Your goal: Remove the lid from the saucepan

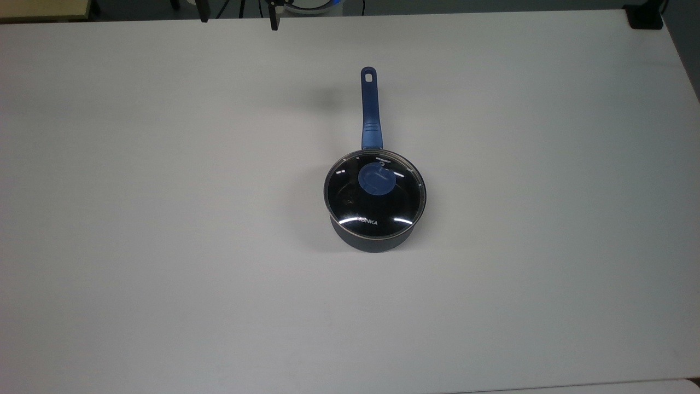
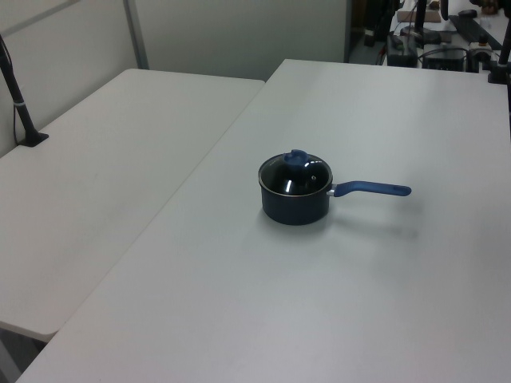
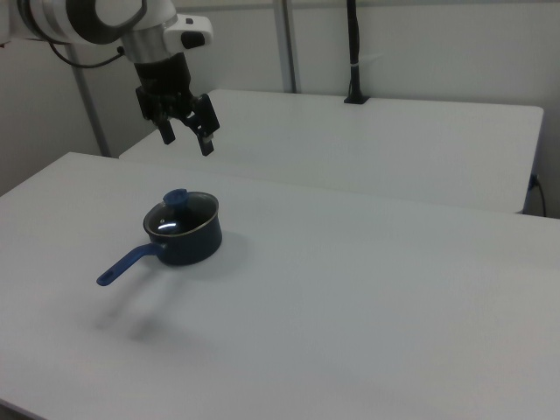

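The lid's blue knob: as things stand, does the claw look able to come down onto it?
Probably yes. The claw hangs open above the table, higher than the saucepan, holding nothing. The lid sits on the pan with its knob uncovered, and nothing stands between them on the table.

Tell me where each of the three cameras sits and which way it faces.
Top view: high, looking steeply down at the small dark pot with a long blue handle; claw fingertips at the top edge.
Left view: raised, angled down; handle points to the left view's right; part of the claw at the top edge.
Right view: raised, opposite side; handle points to the right view's left; arm and open claw above.
All share the pot's clear glass lid with a blue knob and the white table.
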`<action>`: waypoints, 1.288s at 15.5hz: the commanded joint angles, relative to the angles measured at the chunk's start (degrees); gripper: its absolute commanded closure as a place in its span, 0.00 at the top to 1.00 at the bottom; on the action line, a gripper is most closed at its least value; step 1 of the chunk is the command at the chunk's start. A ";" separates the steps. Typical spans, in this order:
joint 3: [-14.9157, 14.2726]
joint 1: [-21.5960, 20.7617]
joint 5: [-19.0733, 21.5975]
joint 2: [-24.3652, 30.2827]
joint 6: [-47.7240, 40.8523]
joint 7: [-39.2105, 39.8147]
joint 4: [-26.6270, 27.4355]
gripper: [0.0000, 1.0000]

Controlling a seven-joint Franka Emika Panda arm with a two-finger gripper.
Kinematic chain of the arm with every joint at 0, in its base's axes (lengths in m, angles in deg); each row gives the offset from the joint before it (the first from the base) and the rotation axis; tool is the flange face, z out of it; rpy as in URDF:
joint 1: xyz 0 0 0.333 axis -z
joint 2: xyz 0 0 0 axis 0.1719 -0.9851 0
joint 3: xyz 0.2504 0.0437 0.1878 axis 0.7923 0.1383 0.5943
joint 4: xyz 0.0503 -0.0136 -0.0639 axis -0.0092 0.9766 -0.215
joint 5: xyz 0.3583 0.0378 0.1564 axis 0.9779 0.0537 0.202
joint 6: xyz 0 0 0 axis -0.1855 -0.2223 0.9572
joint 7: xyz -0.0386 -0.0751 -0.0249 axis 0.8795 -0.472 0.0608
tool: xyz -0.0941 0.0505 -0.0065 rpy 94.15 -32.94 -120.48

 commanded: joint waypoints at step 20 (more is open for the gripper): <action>-0.15 0.01 0.94 0.70 -1.10 0.79 1.21 1.00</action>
